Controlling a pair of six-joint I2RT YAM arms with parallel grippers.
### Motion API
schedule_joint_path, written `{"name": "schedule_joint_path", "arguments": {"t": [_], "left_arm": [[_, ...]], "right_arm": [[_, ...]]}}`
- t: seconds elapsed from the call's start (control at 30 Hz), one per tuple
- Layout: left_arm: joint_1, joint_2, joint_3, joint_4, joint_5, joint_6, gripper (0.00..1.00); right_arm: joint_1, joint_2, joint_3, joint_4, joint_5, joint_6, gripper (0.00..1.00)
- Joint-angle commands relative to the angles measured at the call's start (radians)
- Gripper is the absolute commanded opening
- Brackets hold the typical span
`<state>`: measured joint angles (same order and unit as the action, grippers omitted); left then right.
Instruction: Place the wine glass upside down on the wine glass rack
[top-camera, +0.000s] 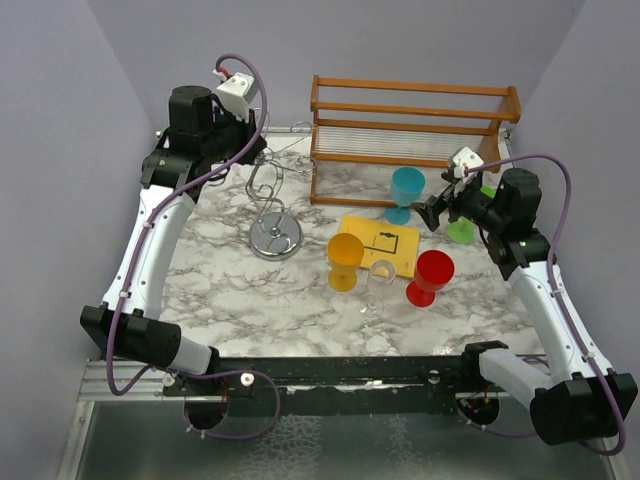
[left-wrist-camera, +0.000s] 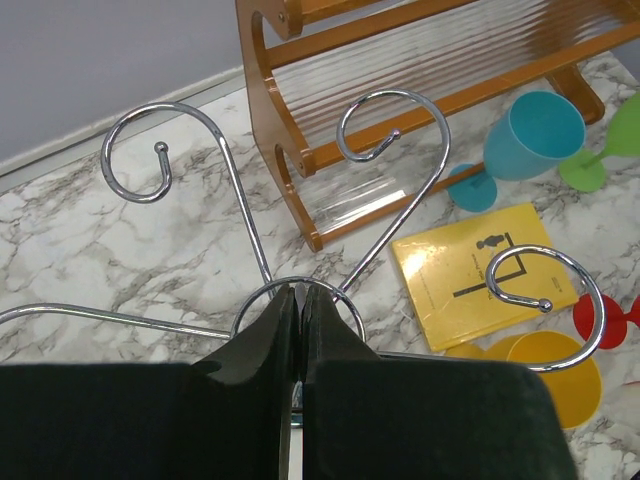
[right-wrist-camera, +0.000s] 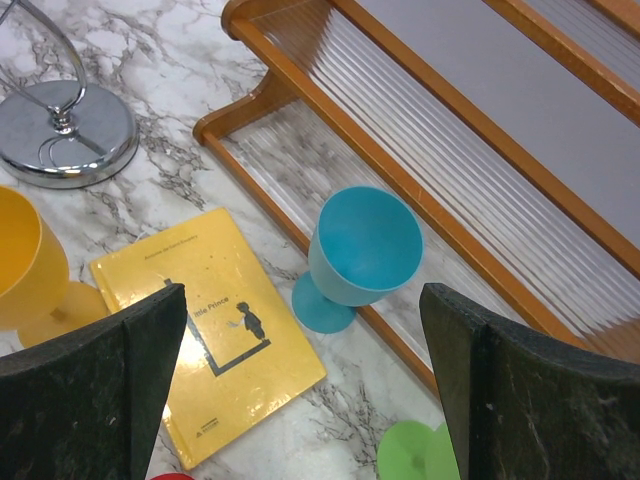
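The silver wire wine glass rack (top-camera: 273, 225) stands on its round base on the marble table, left of centre. My left gripper (top-camera: 262, 152) is shut on the top of its thin stem; in the left wrist view the fingers (left-wrist-camera: 298, 298) pinch a metal sliver, with curled arms (left-wrist-camera: 395, 125) spreading around. A clear wine glass (top-camera: 377, 284) stands upright near the front, between the yellow and red goblets. My right gripper (top-camera: 436, 212) is open and empty, hovering over the blue goblet (right-wrist-camera: 360, 250); it shows wide apart in the right wrist view (right-wrist-camera: 300, 305).
An orange-brown wooden slatted shelf (top-camera: 410, 125) stands at the back. A yellow book (top-camera: 383, 244) lies mid-table, with a yellow goblet (top-camera: 345, 260), red goblet (top-camera: 431, 277), blue goblet (top-camera: 405, 193) and green goblet (top-camera: 462, 230) around it. The rack's base (right-wrist-camera: 65, 130) shows in the right wrist view.
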<state>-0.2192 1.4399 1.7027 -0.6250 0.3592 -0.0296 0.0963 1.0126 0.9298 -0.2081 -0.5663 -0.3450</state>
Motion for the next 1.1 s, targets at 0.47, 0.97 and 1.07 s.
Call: {"name": "schedule_joint_path", "arguments": {"t": [0.47,0.97,1.07], "left_arm": [[-0.043,-0.109,-0.102,0.127,0.043,-0.050,0.04],[-0.043,-0.131,-0.155,0.144,0.092,-0.022,0.52],[-0.039,-0.147,-0.156,0.140,0.089,-0.002,0.62]], "right_arm": [[-0.004,0.036,0.030,-0.007,0.023,-0.011,1.00],[0.034,0.110,0.187,-0.288,-0.102,-0.115,1.00],[0.073,0.143,0.237,-0.354,-0.106,-0.139,1.00]]}}
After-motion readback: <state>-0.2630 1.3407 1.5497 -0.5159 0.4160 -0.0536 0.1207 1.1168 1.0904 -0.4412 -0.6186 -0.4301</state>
